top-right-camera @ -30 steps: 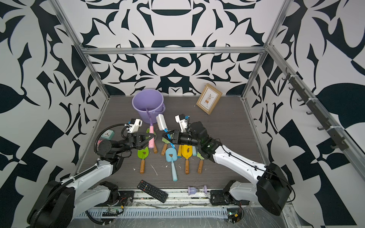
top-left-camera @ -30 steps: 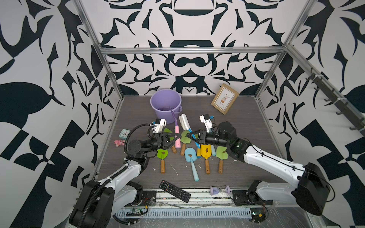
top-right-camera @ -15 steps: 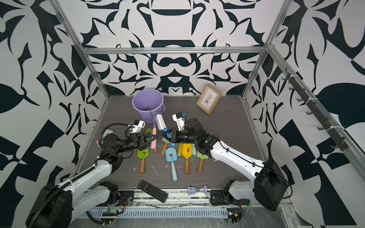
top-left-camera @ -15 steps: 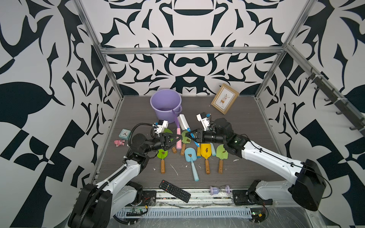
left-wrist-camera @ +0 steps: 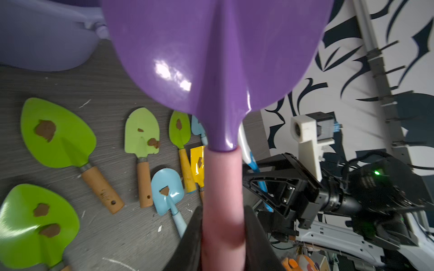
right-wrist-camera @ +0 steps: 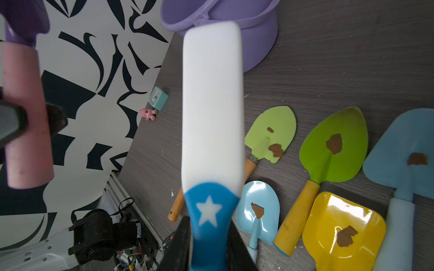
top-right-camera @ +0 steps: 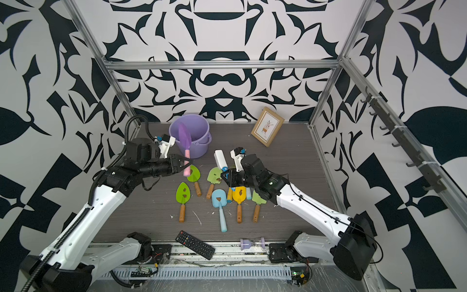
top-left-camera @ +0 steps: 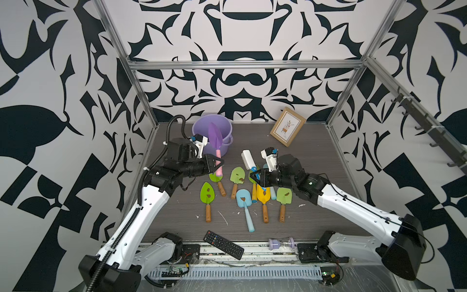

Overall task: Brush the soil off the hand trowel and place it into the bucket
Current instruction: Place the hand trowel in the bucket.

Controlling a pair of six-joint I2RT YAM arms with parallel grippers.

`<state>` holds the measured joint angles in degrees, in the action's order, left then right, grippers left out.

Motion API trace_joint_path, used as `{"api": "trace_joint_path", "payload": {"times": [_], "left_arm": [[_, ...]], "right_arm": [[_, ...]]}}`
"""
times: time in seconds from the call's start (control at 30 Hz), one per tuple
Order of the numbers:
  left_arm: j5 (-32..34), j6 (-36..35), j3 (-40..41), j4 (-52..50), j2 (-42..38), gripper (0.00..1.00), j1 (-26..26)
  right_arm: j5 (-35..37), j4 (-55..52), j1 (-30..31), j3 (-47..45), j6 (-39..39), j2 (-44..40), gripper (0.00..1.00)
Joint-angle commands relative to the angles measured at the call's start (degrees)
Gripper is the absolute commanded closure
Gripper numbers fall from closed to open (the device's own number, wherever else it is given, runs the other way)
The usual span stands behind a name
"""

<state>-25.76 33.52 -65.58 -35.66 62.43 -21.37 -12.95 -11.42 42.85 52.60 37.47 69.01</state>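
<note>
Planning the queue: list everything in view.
bucket: 1, lilac, back left
purple trowel: 1, pink handle, near bucket
brush: 1, white, above lying trowels
green trowels: 5, lying centre
blue trowels: 2, pale, centre
yellow trowel: 1, centre
soil: several clumps, brown, on lying blades
picture frame: 1, tan, back right
remote: 1, black, front edge
hourglass: 1, lilac, front edge
clock: 1, teal, left wall
toy: 1, pink, beside clock
left gripper: shut on purple trowel
right gripper: shut on brush
</note>
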Motion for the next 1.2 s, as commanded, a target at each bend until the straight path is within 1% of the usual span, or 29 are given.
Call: {"api": "trace_joint_path", "payload": {"times": [0.0, 0.1, 0.13, 0.23, 0.3, 0.33, 0.4, 0.47, 0.67, 0.7, 0.8, 1.03, 1.1, 1.17], "left_arm": [[8.0, -10.2, -8.8, -13.3, 4.1, 1.0, 0.5], [8.7, -13.9, -16.4, -17.9, 10.0, 1.0, 2.0], [9.0, -15.0, -19.1, -19.9, 13.6, 1.0, 2.7], [8.8, -17.7, -25.8, -24.6, 20.7, 1.0, 4.7], [7.6, -19.2, -30.2, -27.7, 25.0, 1.0, 6.2], [8.7, -19.7, -32.4, -29.1, 26.9, 1.0, 6.3], [8.2, -21.1, -36.9, -31.5, 30.8, 1.0, 6.8], [9.1, -21.8, -43.1, -36.3, 35.7, 1.0, 7.3], [9.3, -24.0, -56.4, -43.9, 45.4, 1.0, 7.9], [9.5, -24.5, -58.0, -45.2, 47.0, 1.0, 8.0], [10.3, -24.1, -59.1, -45.0, 49.6, 1.0, 8.5], [15.8, -23.9, -62.8, -46.0, 54.7, 1.0, 10.2], [15.7, -24.0, -64.4, -46.0, 56.2, 1.0, 10.2], [16.2, -24.2, -65.9, -46.1, 57.6, 0.92, 10.2]], "right_arm": [[2.0, -1.2, 0.0, 3.2, -2.6, 1.3, 1.0], [1.2, -1.1, 0.0, 3.7, -3.0, 2.3, 1.0], [1.4, -1.1, 0.0, 3.6, -3.2, 2.1, 1.0], [1.6, -0.5, 0.0, 2.8, -3.4, 1.1, 1.0], [1.5, 0.2, -0.1, 2.1, -3.5, 0.3, 1.0], [1.5, 0.7, 0.0, 1.6, -3.7, -0.1, 1.0], [1.5, 1.5, 0.0, 1.0, -3.7, -0.6, 1.0], [1.5, 1.7, 0.0, 0.8, -4.3, -0.6, 1.0], [-0.1, 2.9, -0.3, 0.7, -5.2, -0.5, 1.0], [-0.4, 3.0, -0.3, 0.7, -5.3, -0.3, 1.0], [-1.1, 3.9, -0.5, 0.2, -5.3, 0.0, 1.0], [-1.8, 4.0, -0.6, -0.2, -5.6, -0.3, 1.0], [-1.8, 3.9, -0.6, -0.5, -5.6, -0.7, 1.0], [-1.6, 3.9, -0.7, -0.8, -5.5, -1.1, 1.0]]}}
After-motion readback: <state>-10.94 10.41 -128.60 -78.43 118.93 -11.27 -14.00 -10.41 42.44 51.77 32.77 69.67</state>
